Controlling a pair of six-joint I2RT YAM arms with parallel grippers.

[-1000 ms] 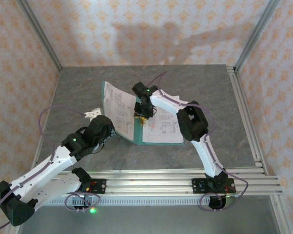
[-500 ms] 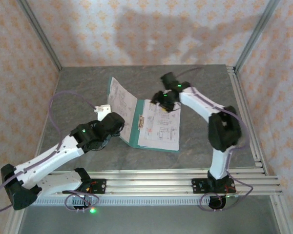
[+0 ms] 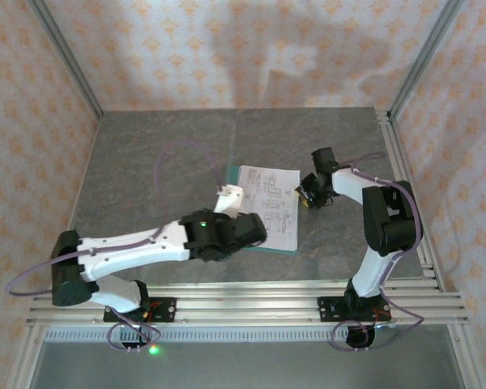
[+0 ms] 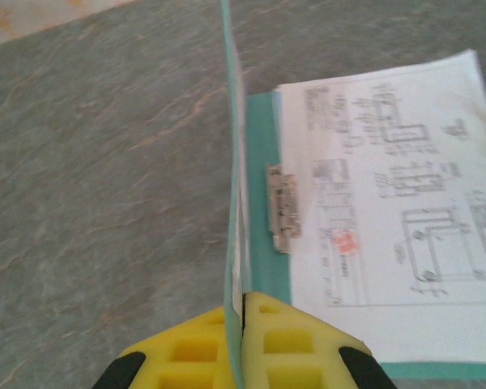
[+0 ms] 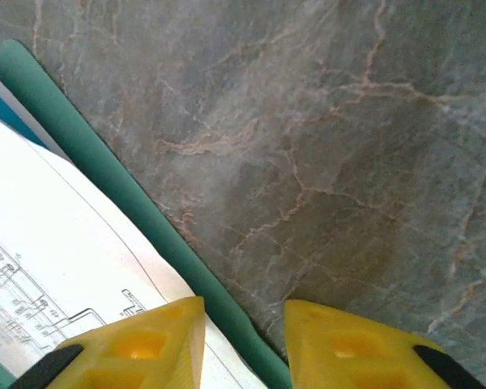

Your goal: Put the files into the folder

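Left claw [image 4: 243,320] is clamped on the raised cover of the thin teal card folder [image 4: 261,162]; printed white paper sheets [image 4: 389,178] lie on its flat half. Swing that cover over slowly (your right claw [image 5: 243,324], partly open, straddles the outer edge), sheets undisturbed.

The left arm [image 3: 121,247] lies low, with its elbow out at the far left and its forearm running rightward to a black wrist. The left pincer [image 4: 243,344] has its yellow fingertips pressed together on the upright cover edge of the folder [image 4: 261,146]. The right arm [image 3: 371,267] rises from its base, folds at a high black elbow and angles away and to the left. The right pincer [image 5: 243,340] points downward, its yellow fingertips parted with a clear gap.
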